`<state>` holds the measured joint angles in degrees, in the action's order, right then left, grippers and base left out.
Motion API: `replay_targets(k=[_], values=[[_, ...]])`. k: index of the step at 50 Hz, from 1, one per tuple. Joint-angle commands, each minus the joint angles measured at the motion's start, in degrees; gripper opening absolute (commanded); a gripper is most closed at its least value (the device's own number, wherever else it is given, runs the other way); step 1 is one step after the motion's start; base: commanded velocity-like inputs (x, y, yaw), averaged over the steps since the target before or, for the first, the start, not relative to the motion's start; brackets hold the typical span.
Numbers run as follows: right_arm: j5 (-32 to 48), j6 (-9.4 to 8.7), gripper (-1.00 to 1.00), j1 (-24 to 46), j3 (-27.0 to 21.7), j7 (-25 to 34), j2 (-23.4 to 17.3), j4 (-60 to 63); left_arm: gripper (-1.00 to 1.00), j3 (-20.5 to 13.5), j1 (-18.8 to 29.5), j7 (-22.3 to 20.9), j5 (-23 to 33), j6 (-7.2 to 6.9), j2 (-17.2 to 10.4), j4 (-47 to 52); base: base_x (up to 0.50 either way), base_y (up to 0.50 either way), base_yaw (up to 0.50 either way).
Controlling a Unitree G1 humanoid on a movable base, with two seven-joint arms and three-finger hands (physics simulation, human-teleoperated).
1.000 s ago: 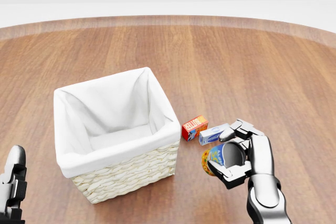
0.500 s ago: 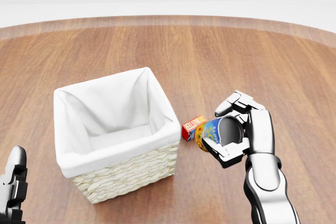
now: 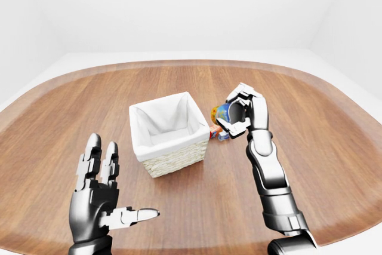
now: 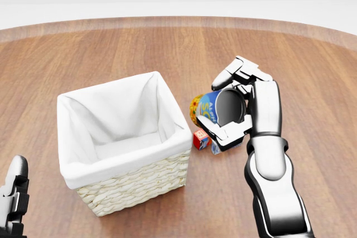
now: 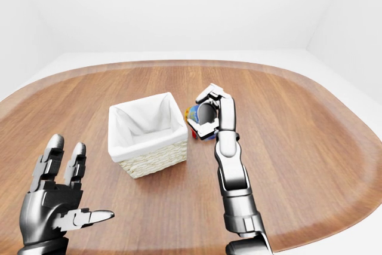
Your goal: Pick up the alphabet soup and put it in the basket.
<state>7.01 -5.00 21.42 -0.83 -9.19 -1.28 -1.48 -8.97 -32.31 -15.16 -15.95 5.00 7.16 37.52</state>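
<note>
Nearest, by the tabletop's (image 3: pixel 334 165) near edge on the left, the left hand (image 3: pixel 98 198) hovers with its fingers (image 3: pixel 92 154) spread wide and nothing in them. Beyond it, toward the middle of the tabletop, stands the wicker basket (image 4: pixel 120 140), lined with white cloth and showing nothing inside. Just off the basket's right side, a small red box (image 4: pixel 201 139) lies on the wood, with a pale carton beside it mostly hidden behind the right hand. Above those two, the right hand (image 4: pixel 237 112) is raised off the tabletop with its fingers (image 4: pixel 241 69) closed round the alphabet soup (image 4: pixel 209 108). The can is tipped on its side, its dark end facing the palm and its blue and yellow label pointing toward the basket, close beside the basket's right rim but outside it.
</note>
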Motion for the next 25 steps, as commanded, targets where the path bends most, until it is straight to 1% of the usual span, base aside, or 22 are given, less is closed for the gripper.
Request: replay_targets(k=[1,7,10,15,20,21,25], values=[[3.5,0.0,-1.0,3.3,2.0,-1.2,1.8,2.4,1.0,-0.2,-0.2,-0.5,-0.3,0.0,0.1,0.2,0.0,0.0,0.0],[5.1,0.0,-1.0,7.5,3.0,-2.7,3.2,-3.1,1.0,-0.4,-0.3,-0.8,-0.5,0.0,0.2,0.3,0.0,0.0,0.0],[5.5,0.0,-1.0,8.8,3.0,-3.5,3.6,-4.0,1.0,-0.5,0.0,-0.9,-0.7,0.0,0.1,0.2,0.0,0.0,0.0],[5.9,0.0,-1.0,14.0,3.4,-4.6,4.8,-4.6,1.0,-0.8,-0.3,-1.3,-1.1,0.0,0.3,0.6,0.0,0.0,0.0],[6.5,0.0,-1.0,15.6,3.7,-5.4,5.3,-5.4,1.0,-1.2,-0.4,-1.8,-1.3,0.0,0.6,0.9,0.0,0.0,0.0],[6.8,0.0,-1.0,17.2,4.1,-6.2,6.0,-6.8,1.0,-1.4,-0.3,-2.0,-1.5,0.0,0.6,0.8,0.0,0.0,0.0],[7.2,0.0,-1.0,19.2,4.2,-7.4,6.8,-9.6,1.0,-1.8,-0.2,-2.4,-1.8,0.0,0.8,0.9,0.0,0.0,0.0]])
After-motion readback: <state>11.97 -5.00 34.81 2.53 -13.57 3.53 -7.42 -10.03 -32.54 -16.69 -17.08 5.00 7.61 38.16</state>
